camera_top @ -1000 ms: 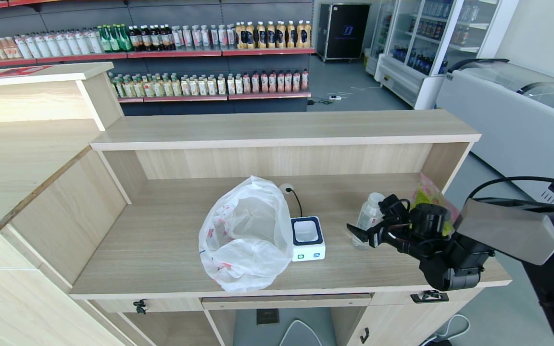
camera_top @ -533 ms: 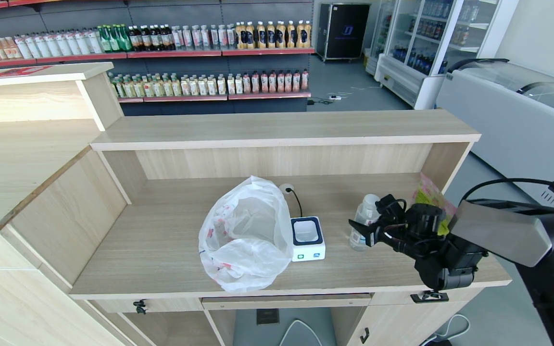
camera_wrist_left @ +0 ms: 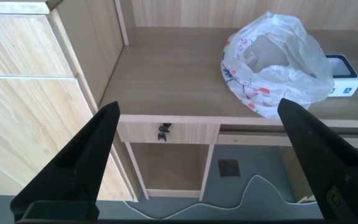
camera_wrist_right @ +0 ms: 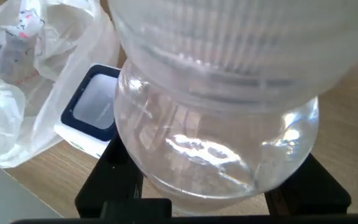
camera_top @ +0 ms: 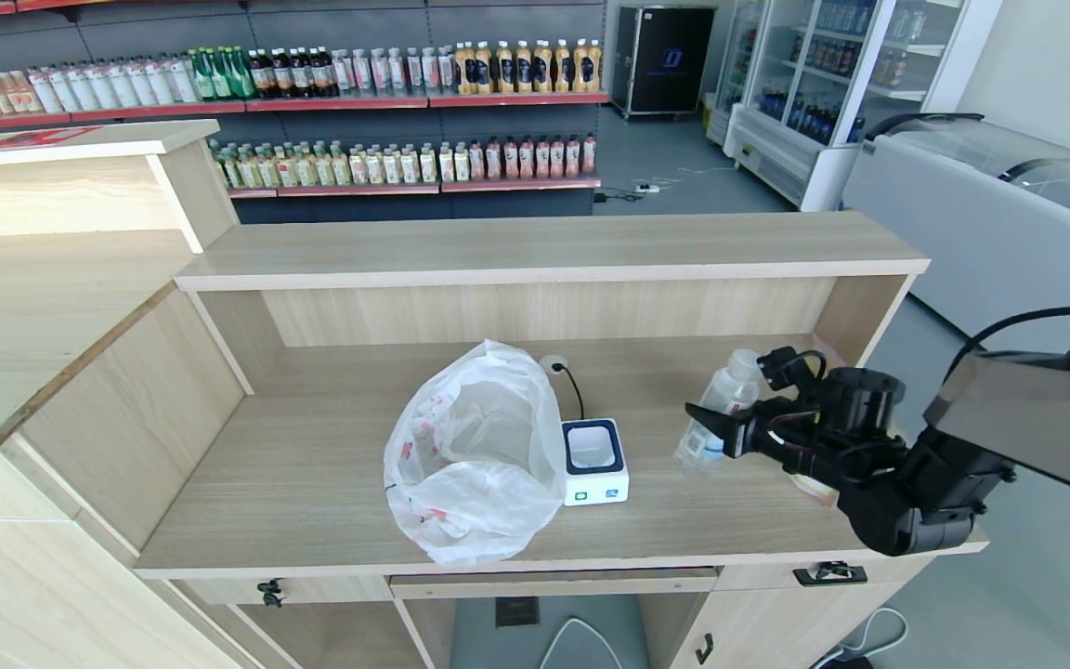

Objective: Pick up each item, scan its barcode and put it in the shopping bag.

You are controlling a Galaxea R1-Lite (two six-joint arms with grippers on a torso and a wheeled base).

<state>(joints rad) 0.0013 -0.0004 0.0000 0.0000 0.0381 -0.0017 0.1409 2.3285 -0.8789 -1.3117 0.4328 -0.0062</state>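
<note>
1. Fingers (camera_top: 704,437) of the right gripper (camera_top: 730,423) pinch a water bottle (camera_top: 719,409) around its body.
2. This bottle is clear plastic with a pale cap and a small label low on its side. The ribbed, rounded wall catches the light in the right wrist view.
3. It is held tilted, cap up and leaning away from the robot, over the right part of the table (camera_top: 312,465), to the right of the scanner (camera_top: 593,460) and apart from it.
4. A white shopping bag (camera_top: 475,455) with red print lies open on the table, touching the scanner's left side.
5. Left gripper (camera_wrist_left: 197,118) hangs before the table's front edge, its fingers spread wide with nothing between them.
</note>
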